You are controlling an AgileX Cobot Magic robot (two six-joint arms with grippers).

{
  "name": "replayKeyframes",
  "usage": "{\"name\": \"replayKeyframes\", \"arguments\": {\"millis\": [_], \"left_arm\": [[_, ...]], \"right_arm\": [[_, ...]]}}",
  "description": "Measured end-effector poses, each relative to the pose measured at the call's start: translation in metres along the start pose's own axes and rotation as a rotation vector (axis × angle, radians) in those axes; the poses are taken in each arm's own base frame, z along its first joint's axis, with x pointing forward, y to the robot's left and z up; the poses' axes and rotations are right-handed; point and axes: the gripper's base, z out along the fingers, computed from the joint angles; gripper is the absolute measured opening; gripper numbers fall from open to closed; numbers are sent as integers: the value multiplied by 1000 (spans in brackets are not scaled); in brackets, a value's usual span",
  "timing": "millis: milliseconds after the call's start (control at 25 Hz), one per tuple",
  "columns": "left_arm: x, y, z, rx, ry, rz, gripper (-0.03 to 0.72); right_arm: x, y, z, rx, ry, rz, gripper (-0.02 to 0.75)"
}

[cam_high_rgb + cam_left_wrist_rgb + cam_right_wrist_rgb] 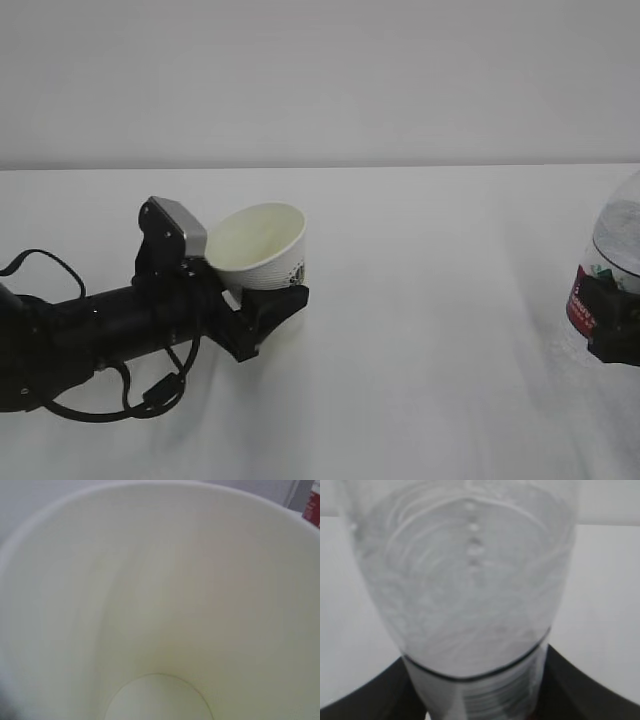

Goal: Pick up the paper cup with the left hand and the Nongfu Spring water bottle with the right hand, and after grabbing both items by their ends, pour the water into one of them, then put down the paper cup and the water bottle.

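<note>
Centrally, left of middle in the exterior frame: cup (pixel 262 245), tilted with its mouth toward upper left, base clamped in the left gripper (pixel 268 305) above the table (pixel 430 340); its cream inside fills the left wrist frame. At the right edge: bottle (pixel 612 255), red label showing, clamped in the right gripper (pixel 612 325).

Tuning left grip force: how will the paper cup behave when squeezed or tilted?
Likely light: the paper cup looks empty, its dry floor showing in the left wrist view. Probably crushable: thin paper wall with an open rim, so a hard squeeze from the left gripper at its base may deform it. Its tapered side, already tilted, could slip in the jaws.
</note>
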Motion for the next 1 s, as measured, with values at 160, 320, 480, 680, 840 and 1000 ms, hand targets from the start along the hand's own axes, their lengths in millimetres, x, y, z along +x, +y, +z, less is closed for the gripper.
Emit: {"name": "replayKeyframes", "arguments": {"millis": [160, 320, 480, 680, 840, 1000], "left_arm": [[-7, -13, 13, 55, -22, -3, 549], [-11, -29, 26, 108, -19, 22, 549], [-15, -44, 37, 153, -16, 47, 549], [-15, -62, 42, 202, -7, 62, 549], [-13, -73, 44, 228, 6, 68, 549], [-12, -77, 45, 238, 11, 70, 549]], "right_arm": [[-2, 0, -3, 1, -9, 0, 417], [-10, 0, -7, 4, -45, -7, 417], [-17, 0, -12, 9, -54, -16, 417], [-21, -1, -17, 25, -57, -14, 417], [-24, -1, -19, 28, -64, -16, 417], [-24, -1, -21, 30, -50, -14, 417]]}}
